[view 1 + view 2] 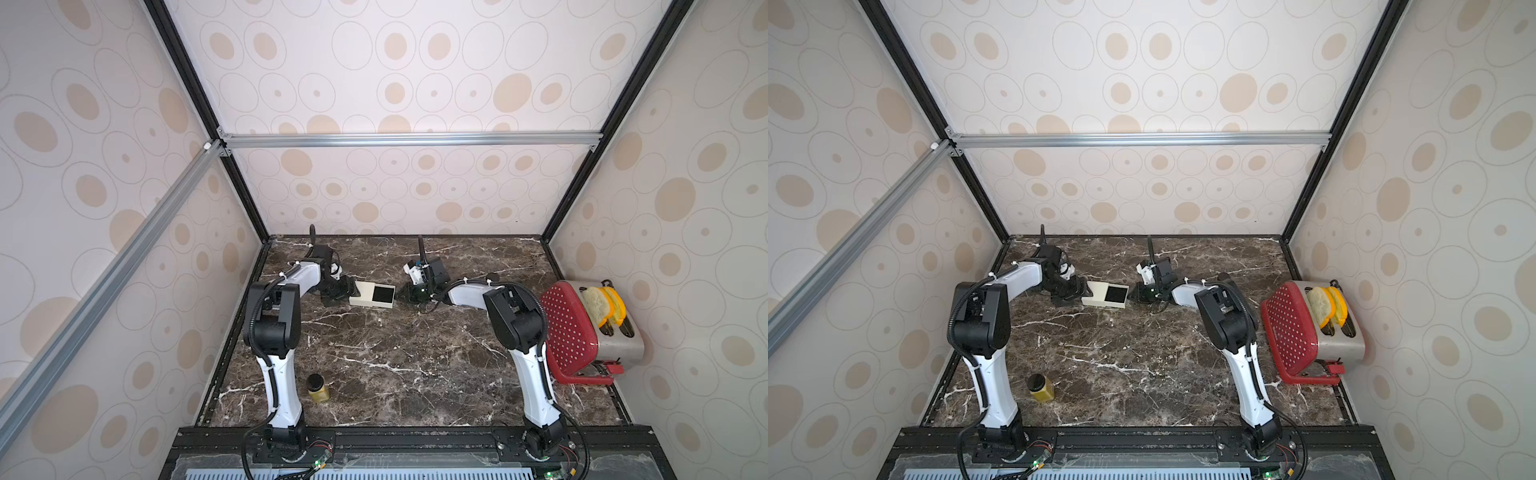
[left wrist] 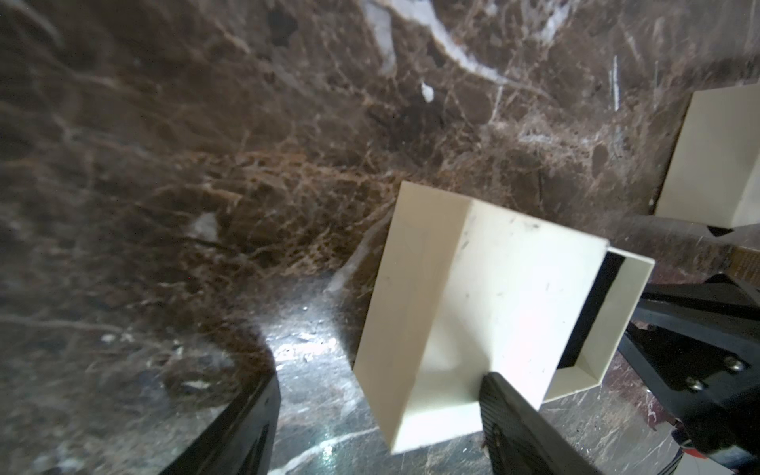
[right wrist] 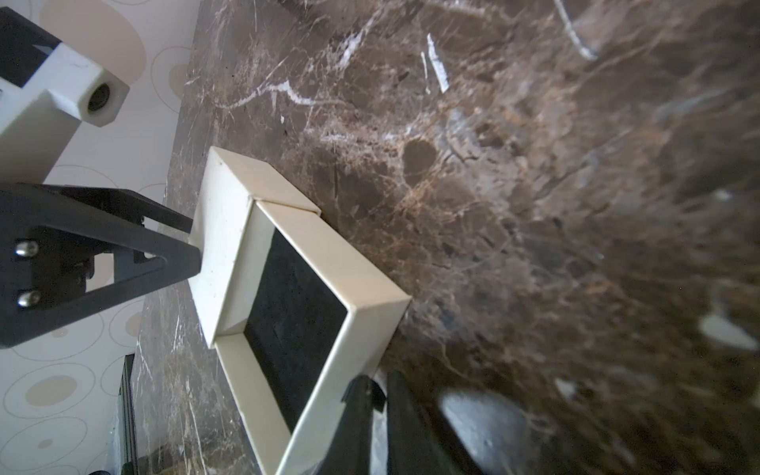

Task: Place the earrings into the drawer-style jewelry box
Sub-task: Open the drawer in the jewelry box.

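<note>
The cream drawer-style jewelry box (image 1: 362, 292) (image 1: 1096, 291) lies at the back middle of the marble table. Its drawer (image 3: 341, 263) is pulled out and shows a bare black lining (image 3: 296, 304). The earrings are out of view. My left gripper (image 1: 343, 291) (image 2: 370, 427) is open at the box's sleeve (image 2: 493, 296). One of its fingers (image 2: 518, 419) rests against the sleeve wall and the other stands well clear. My right gripper (image 1: 405, 293) (image 3: 380, 411) sits at the drawer's outer end, its fingers a narrow gap apart, with nothing clearly held.
A steel toaster (image 1: 619, 336) with bread slices stands at the right wall, its own side red with white dots. A small jar (image 1: 318, 388) with a black lid stands near the left arm's base. Patterned walls close in three sides.
</note>
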You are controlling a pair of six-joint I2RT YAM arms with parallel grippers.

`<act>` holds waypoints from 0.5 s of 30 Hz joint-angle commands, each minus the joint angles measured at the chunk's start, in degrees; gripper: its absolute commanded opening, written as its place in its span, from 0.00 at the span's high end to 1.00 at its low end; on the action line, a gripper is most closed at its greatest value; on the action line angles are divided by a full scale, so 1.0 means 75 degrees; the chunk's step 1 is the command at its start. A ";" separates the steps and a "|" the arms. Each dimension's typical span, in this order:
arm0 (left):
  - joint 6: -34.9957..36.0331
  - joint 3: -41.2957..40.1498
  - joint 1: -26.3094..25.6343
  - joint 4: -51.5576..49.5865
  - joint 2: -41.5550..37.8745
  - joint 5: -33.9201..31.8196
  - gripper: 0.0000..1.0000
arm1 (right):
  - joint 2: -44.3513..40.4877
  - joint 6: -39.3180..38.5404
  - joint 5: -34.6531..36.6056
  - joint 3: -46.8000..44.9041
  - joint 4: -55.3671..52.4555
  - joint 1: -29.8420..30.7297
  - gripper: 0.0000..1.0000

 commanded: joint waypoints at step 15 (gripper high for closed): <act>-0.0487 -0.0271 -0.0067 0.0261 -0.0825 -0.0846 0.01 | -0.0901 -0.0704 0.0646 -0.0011 -0.1049 -0.0206 0.62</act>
